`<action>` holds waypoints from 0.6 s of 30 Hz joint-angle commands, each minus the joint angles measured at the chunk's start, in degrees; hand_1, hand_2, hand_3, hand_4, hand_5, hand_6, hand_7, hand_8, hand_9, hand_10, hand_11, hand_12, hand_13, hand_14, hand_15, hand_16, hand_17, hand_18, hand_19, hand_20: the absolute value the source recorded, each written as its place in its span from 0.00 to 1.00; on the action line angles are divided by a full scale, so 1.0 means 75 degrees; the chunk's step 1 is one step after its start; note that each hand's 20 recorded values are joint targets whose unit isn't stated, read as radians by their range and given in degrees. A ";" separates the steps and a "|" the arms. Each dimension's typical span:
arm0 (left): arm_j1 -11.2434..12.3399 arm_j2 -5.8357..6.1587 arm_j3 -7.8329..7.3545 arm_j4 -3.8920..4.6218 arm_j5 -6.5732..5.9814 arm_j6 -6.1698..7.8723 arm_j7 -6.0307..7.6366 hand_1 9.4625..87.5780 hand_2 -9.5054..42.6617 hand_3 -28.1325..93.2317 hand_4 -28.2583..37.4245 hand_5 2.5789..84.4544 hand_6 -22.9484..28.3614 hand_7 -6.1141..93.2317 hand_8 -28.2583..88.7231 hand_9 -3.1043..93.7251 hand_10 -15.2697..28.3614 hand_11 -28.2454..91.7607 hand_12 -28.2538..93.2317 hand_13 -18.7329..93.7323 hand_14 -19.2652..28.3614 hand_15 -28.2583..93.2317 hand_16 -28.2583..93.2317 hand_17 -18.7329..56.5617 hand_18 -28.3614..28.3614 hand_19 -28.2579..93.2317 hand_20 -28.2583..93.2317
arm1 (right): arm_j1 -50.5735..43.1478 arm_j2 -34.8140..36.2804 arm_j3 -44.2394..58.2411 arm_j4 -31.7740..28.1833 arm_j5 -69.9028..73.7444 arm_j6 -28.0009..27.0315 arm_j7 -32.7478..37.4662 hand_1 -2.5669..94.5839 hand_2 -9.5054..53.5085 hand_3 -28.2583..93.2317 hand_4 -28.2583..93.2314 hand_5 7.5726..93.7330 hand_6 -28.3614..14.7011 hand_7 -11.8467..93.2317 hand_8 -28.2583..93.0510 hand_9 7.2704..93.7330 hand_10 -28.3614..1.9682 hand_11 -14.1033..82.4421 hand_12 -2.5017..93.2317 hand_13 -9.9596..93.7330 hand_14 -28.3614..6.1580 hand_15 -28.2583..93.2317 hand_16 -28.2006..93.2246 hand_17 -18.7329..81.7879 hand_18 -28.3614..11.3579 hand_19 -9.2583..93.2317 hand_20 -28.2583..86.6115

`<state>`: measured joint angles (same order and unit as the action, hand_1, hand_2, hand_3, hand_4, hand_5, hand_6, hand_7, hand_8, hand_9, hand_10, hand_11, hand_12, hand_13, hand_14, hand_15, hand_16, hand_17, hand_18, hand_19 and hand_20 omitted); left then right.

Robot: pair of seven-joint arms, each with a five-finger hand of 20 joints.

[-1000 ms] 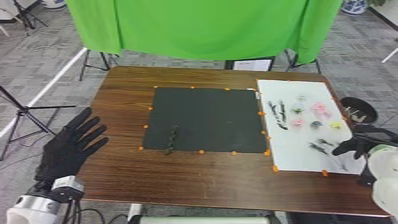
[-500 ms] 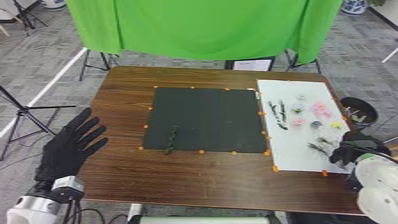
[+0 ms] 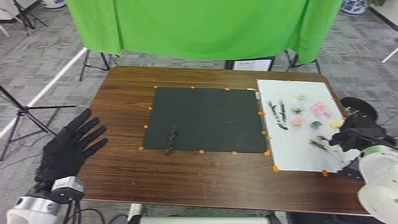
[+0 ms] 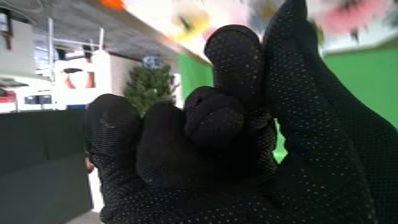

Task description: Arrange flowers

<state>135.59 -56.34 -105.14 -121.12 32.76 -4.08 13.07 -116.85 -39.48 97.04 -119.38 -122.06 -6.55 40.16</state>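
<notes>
Nearest you, on your left, your left hand [image 3: 64, 152] is open wide, fingers straight and spread, beside the brown tabletop [image 3: 191, 177]. On your right, your right hand [image 3: 362, 132] is at the near part of the white sheet's right edge; it is nearly closed, holding nothing. Just left of it, thin green sprigs [image 3: 317, 144] lie on the white sheet [image 3: 293, 155]. A dark green stem [image 3: 171, 140] lies lengthwise on the near left part of the black mat [image 3: 209, 120]. Farther up the sheet you have a yellow flower [image 3: 337, 124], a grey-blue flower [image 3: 316, 125] and a small pink flower [image 3: 298, 122], with a larger pink flower [image 3: 321, 110] beyond. Two dark twigs [image 3: 282, 115] lie along the sheet's left side. A black bin [image 3: 359, 106] sits off the tabletop's right edge. Past the tabletop, a green cloth [image 3: 200, 30] hangs.
</notes>
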 commanded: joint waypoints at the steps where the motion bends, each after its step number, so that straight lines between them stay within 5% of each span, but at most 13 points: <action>1: 0.0085 0.0003 0.0003 0.0010 -0.0012 0.0020 -0.0020 0.19 0.02 0.80 0.00 0.26 0.50 0.23 0.16 0.25 0.58 0.34 0.40 0.29 0.69 0.39 0.28 0.10 0.86 0.49 0.31 | 0.0131 0.0031 0.0356 -0.0158 -0.0216 -0.1675 0.0591 0.35 0.00 0.94 0.02 0.66 0.63 0.59 0.37 0.68 0.54 0.81 0.55 0.69 0.47 0.94 0.58 0.49 0.16 0.98 0.76; 4: 0.0126 -0.0006 -0.0030 -0.0008 -0.0014 0.0043 0.0001 0.19 0.02 0.80 0.00 0.26 0.50 0.23 0.16 0.24 0.57 0.34 0.40 0.29 0.69 0.39 0.28 0.10 0.86 0.49 0.31 | 0.0189 -0.0002 0.0379 -0.0059 -0.0017 -0.2186 0.0695 0.27 0.00 0.96 0.01 0.55 0.56 0.56 0.12 0.55 0.46 0.80 0.54 0.62 0.42 0.94 0.57 0.44 0.16 0.93 0.74; 12: 0.0100 -0.0025 -0.0005 0.0008 -0.0007 0.0031 0.0007 0.19 0.02 0.80 0.00 0.26 0.50 0.23 0.16 0.24 0.58 0.34 0.40 0.29 0.69 0.39 0.28 0.10 0.86 0.49 0.31 | 0.0518 -0.0039 -0.0139 0.0417 0.0154 -0.2097 0.0581 0.25 0.00 0.96 0.00 0.50 0.51 0.50 0.12 0.48 0.42 0.79 0.50 0.58 0.39 0.94 0.54 0.42 0.15 0.92 0.74; 18: 0.0090 -0.0035 0.0014 0.0009 -0.0017 0.0059 -0.0014 0.19 0.02 0.80 0.00 0.26 0.50 0.23 0.16 0.24 0.58 0.34 0.40 0.29 0.69 0.39 0.28 0.10 0.86 0.49 0.31 | 0.0751 0.0001 -0.0735 0.0819 -0.0295 -0.1618 0.0436 0.29 0.00 0.95 0.00 0.56 0.57 0.51 0.12 0.57 0.46 0.77 0.48 0.62 0.45 0.93 0.54 0.45 0.16 0.93 0.74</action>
<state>135.67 -56.29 -105.13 -121.07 32.75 -4.08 13.10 -112.50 -39.53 94.89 -115.57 -120.40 -21.75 44.76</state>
